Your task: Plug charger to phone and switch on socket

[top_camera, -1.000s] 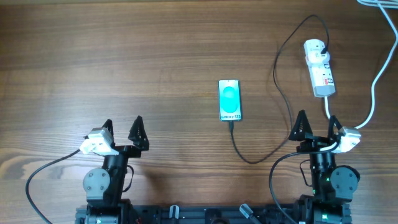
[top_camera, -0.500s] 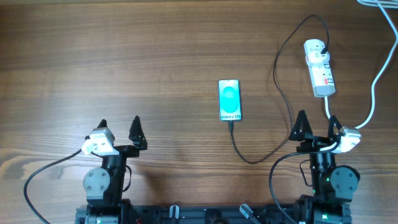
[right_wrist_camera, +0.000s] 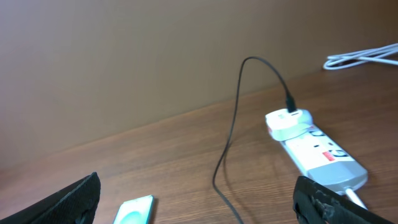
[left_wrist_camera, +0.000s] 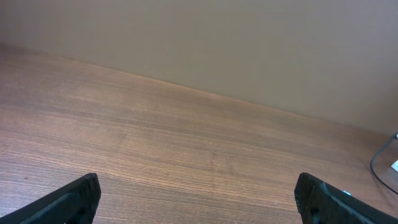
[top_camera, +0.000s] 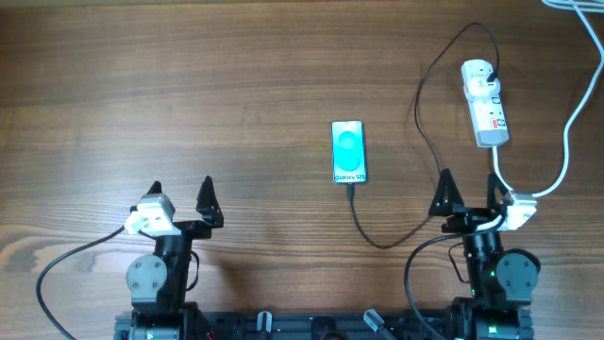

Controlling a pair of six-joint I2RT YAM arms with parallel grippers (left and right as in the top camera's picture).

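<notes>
The phone (top_camera: 348,151) lies flat at the table's middle, teal screen up. It also shows in the right wrist view (right_wrist_camera: 133,211). The thin black charger cable (top_camera: 427,132) runs from its plug tip at the phone's near end (top_camera: 351,187), loops right and up to the adapter in the socket; it shows in the right wrist view (right_wrist_camera: 231,134). The white socket strip (top_camera: 484,116) lies at the far right and shows in the right wrist view (right_wrist_camera: 314,146). My left gripper (top_camera: 181,195) is open and empty. My right gripper (top_camera: 470,194) is open and empty, near the socket.
A thicker white power cord (top_camera: 571,123) runs from the socket's near end up the right edge of the table and shows in the right wrist view (right_wrist_camera: 364,57). A plain wall stands behind the table.
My left gripper turned slightly a second ago and has held still since. My right gripper has turned and shifted a little to the left. Phone, cable and socket have not moved.
</notes>
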